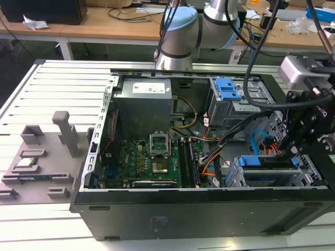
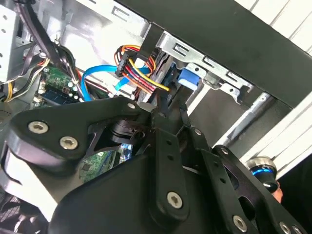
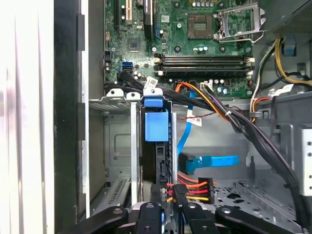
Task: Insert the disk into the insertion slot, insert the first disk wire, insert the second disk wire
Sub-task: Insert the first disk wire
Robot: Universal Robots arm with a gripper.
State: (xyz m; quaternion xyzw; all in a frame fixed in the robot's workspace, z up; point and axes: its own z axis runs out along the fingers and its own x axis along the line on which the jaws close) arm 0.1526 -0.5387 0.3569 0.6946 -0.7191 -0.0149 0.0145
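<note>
1. The disk (image 3: pixel 156 126) stands seated in the insertion slot (image 3: pixel 119 146), with its blue carrier tab at the cage mouth. That step appears complete.
2. The gripper (image 3: pixel 168 196) hangs at the disk's exposed end. Its jaws are clenched on the disk power wire (image 3: pixel 194 186), apparently to line its plug up with the drive's port.
3. The blue data cable (image 3: pixel 207 161) lies just beside the disk; whether it is plugged in cannot be told.
4. The computer case (image 1: pixel 183 214) lies open-side-up on the bench (image 1: pixel 52 89), which allows reach from above.

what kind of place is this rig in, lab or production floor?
Probably a robotics lab or workshop: an open PC tower lies on a slotted aluminium table, a robot arm stands beyond it, and wooden benches strewn with cables run along the back.
</note>
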